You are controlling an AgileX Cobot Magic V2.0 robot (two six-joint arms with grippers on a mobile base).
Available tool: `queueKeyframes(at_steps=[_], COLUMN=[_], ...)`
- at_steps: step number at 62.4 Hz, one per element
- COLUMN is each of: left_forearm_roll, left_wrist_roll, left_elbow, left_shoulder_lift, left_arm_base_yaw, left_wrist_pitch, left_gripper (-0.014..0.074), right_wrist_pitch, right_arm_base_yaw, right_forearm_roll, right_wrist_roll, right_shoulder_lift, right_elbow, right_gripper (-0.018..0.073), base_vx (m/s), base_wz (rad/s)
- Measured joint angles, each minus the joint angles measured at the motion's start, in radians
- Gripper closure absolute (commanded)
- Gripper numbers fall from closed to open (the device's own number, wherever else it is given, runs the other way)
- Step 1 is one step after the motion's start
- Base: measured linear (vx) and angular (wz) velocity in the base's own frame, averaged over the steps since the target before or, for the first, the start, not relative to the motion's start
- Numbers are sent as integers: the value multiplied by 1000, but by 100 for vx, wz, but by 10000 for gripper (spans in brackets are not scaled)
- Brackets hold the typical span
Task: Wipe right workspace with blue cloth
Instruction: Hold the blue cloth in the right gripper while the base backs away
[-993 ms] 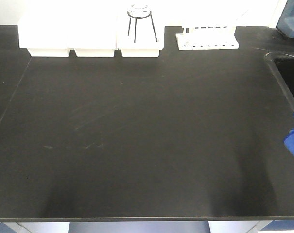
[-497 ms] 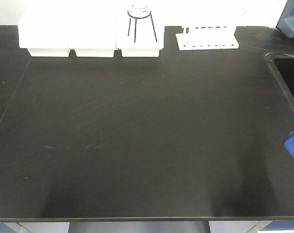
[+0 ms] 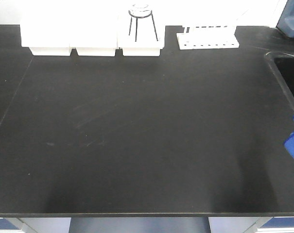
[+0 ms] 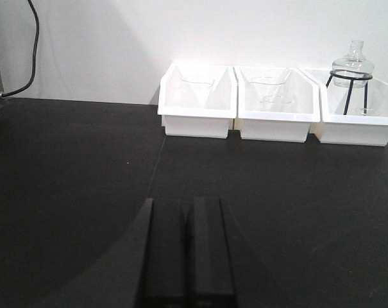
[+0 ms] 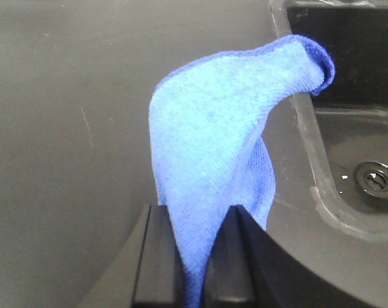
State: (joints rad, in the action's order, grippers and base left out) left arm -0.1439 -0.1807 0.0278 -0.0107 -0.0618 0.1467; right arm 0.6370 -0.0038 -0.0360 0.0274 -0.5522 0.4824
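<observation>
Jaws of the right gripper (image 5: 194, 263) are clamped on the blue cloth (image 5: 213, 141), which fills the middle of the right wrist view, its top corner curling toward the sink (image 5: 367, 115) at the right. In the front view the cloth shows only at the right edge, over the black worktop (image 3: 137, 136). Jaws of the left gripper (image 4: 187, 256) are pressed together, empty, below three white trays (image 4: 270, 106) at upper right.

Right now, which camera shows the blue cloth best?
Right wrist view: the blue cloth sits mid-frame, pinched in the right end effector. The front view catches only a corner at its right edge; the left wrist view, none.
</observation>
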Motion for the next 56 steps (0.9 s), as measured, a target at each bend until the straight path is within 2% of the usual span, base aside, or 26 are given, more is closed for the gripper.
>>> queueKeyframes(at_steps=[22, 56], left_forearm_roll=[0, 0], left_wrist_roll=[0, 0], left_elbow=[0, 0], left_shoulder_lift=[0, 0], left_arm_base_yaw=[0, 0], left_wrist_pitch=[0, 0], left_gripper=[602, 602], right_wrist_pitch=[0, 0], right_arm_base_yaw=[0, 0], right_forearm_roll=[0, 3], right_wrist_roll=[0, 0], right_shoulder_lift=[0, 0], right_elbow=[0, 0], right_gripper=[562, 562], base_vx=[-11, -24], base_wz=[5, 2])
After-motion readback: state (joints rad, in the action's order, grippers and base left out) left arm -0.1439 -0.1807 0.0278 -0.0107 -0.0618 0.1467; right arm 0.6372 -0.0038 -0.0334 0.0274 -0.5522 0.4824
